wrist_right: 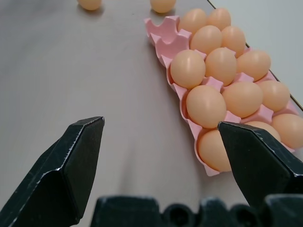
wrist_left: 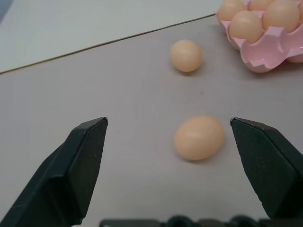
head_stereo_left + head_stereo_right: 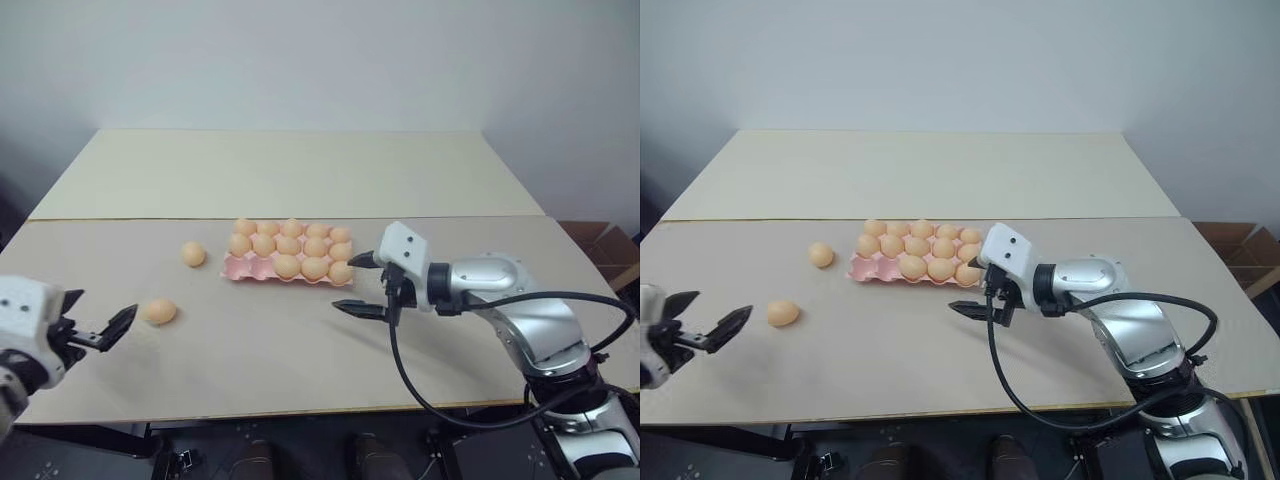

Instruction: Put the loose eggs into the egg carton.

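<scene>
Pale worktop (image 3: 300,370) bears two loose eggs at nine o'clock of the egg carton (image 3: 240,266); the left gripper (image 3: 100,325), fingers wide and empty, faces the nearer egg (image 3: 159,311), so next: advance and close gently.

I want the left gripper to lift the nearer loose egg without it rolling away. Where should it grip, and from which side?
Grip the nearer egg across its short middle, coming from the robot's side, where the open left gripper already brackets it. It lies on its side on the table, long axis roughly across the fingers.
</scene>
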Controlling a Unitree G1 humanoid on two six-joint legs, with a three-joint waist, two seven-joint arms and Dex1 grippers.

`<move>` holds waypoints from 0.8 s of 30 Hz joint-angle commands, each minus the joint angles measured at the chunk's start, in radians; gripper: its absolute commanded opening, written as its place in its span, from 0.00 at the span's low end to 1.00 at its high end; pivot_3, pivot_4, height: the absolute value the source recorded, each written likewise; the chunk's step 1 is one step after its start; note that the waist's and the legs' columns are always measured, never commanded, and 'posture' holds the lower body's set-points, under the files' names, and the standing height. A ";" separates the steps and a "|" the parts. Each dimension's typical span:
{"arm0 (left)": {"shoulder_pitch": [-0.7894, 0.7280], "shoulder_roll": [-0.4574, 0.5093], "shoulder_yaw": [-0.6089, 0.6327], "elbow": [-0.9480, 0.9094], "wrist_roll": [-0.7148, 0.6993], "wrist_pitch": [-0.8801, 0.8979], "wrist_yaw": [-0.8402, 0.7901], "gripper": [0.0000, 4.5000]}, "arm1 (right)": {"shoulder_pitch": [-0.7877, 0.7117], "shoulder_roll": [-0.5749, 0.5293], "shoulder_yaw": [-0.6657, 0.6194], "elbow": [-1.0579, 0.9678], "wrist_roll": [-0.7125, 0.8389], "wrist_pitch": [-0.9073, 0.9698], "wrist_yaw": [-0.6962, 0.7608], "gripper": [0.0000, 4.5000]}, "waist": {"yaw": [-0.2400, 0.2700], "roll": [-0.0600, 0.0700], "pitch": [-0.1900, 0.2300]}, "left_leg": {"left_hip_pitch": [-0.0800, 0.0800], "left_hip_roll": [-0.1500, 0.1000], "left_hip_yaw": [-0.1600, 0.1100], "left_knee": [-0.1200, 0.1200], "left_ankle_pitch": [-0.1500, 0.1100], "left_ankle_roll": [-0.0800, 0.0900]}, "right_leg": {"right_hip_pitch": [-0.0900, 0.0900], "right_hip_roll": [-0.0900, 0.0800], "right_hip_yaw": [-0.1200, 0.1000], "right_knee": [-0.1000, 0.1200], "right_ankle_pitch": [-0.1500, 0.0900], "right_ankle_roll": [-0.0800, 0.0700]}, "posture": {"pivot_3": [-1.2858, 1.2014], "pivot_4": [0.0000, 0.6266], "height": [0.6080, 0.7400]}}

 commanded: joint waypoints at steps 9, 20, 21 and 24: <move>-0.121 -0.003 -0.230 0.193 0.109 -0.150 -0.013 1.00 | 0.028 -0.019 -0.051 -0.099 0.043 0.058 -0.089 0.99 | 0.001 0.000 0.000 | 0.001 0.000 0.000 0.000 0.000 0.000 | 0.000 0.000 0.000 0.002 0.000 0.000 | 0.52 0.24 1.00; -0.202 -0.023 -0.358 0.330 0.175 -0.202 -0.026 0.96 | 0.060 -0.037 -0.066 -0.145 0.068 0.088 -0.147 1.00 | 0.001 0.000 0.000 | 0.001 0.000 0.000 0.000 0.000 0.000 | 0.000 0.000 0.000 0.001 0.000 0.000 | 0.52 0.24 1.00; -0.207 -0.027 -0.359 0.333 0.172 -0.198 -0.025 0.92 | 0.063 -0.042 -0.065 -0.148 0.066 0.087 -0.149 1.00 | 0.001 0.000 0.000 | 0.001 0.000 0.000 0.000 0.000 0.000 | 0.000 0.000 0.000 0.001 0.000 0.000 | 0.52 0.24 1.00; -0.221 -0.032 -0.372 0.348 0.182 -0.200 -0.017 0.74 | 0.066 -0.046 -0.063 -0.154 0.069 0.088 -0.160 1.00 | 0.002 0.000 0.000 | 0.000 0.000 0.000 0.000 0.000 0.000 | 0.000 0.000 0.000 0.001 0.000 0.000 | 0.52 0.24 1.00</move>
